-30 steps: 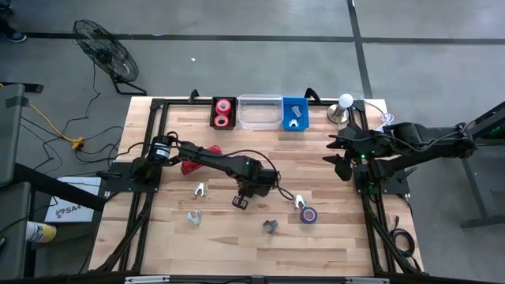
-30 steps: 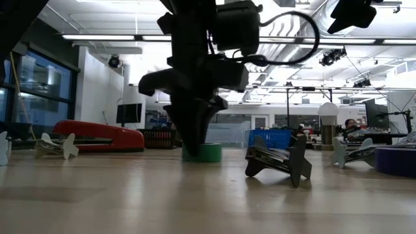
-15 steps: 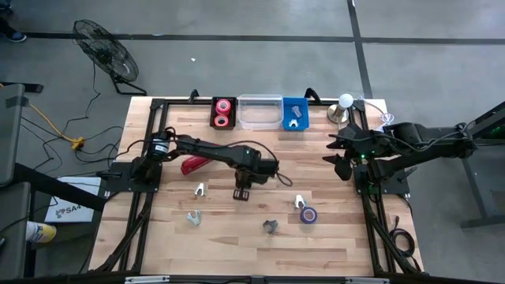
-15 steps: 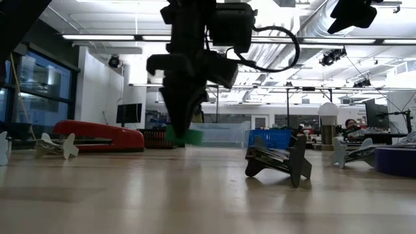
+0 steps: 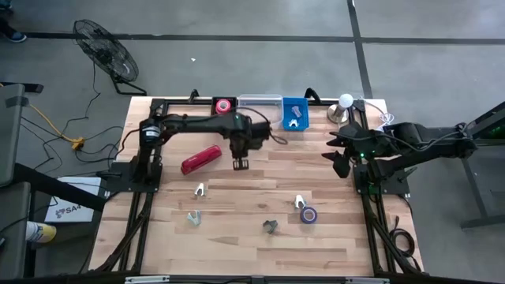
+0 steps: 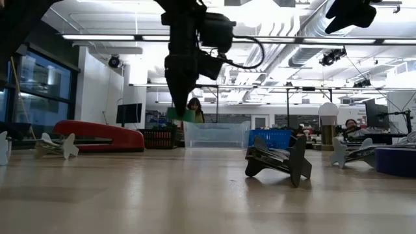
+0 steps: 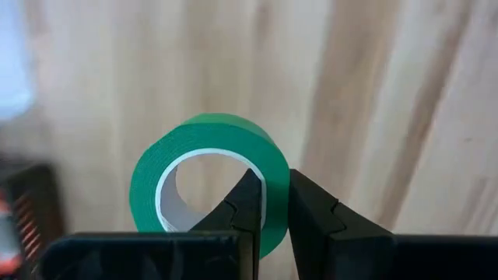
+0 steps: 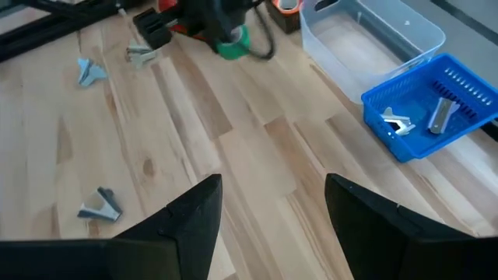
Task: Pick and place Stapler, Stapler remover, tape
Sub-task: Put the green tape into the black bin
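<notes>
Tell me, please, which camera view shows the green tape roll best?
The left wrist view: the green tape roll fills the picture, the left gripper shut on its wall. The right wrist view shows it small and far. The low view shows only a green sliver; in the high view the arm hides it.

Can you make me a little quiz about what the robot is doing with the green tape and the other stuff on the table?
1. True or false: the left gripper has its jaws shut on the wall of the green tape roll.
2. What colour is the stapler lying on the table? A) blue B) red C) yellow
3. Fill in: in the low view the green tape roll is ____ the table, not resting on it.

Key
1. True. One jaw is inside the ring and one outside.
2. B.
3. Above. It hangs in the air, near the clear bin.
</notes>
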### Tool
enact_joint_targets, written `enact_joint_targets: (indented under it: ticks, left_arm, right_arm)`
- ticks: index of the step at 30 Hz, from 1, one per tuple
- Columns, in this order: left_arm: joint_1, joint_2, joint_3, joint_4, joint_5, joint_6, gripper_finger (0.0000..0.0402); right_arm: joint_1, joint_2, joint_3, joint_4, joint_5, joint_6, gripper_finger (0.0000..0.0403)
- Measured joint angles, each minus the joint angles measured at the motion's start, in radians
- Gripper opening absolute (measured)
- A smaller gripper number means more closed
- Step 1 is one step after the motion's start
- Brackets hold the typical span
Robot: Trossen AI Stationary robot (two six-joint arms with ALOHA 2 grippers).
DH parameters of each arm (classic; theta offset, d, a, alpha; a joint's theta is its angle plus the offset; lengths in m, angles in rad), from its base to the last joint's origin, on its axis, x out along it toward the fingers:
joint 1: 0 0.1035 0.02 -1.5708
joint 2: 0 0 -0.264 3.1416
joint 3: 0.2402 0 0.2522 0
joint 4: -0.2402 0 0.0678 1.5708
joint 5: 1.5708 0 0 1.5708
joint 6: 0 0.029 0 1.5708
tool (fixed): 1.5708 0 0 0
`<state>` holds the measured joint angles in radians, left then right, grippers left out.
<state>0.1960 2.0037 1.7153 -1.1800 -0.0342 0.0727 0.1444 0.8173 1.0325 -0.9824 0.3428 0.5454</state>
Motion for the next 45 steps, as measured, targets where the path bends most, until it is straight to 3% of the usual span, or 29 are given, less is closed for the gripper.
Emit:
enact_joint_targets:
  ticks: [5, 18, 31, 45]
  left_arm:
    - [0.078, -0.015, -0.001, -0.027, -0.081, -0.061, 0.0034]
    - [0.246, -0.014, -0.001, -0.018, -0.121, -0.258, 0.0034]
    - [0.378, -0.013, -0.001, 0.035, -0.102, -0.256, 0.0034]
    - [0.41, -0.001, -0.03, 0.089, -0.076, -0.264, 0.0034]
  right_arm:
    - [0.0, 0.0, 0.0, 0.0, 0.021, 0.038, 0.022]
    - [0.0, 0.0, 0.0, 0.0, 0.07, 0.106, 0.022]
    - [0.0, 0.0, 0.0, 0.01, 0.099, 0.113, 0.022]
    - [0.0, 0.0, 0.0, 0.015, 0.116, 0.112, 0.022]
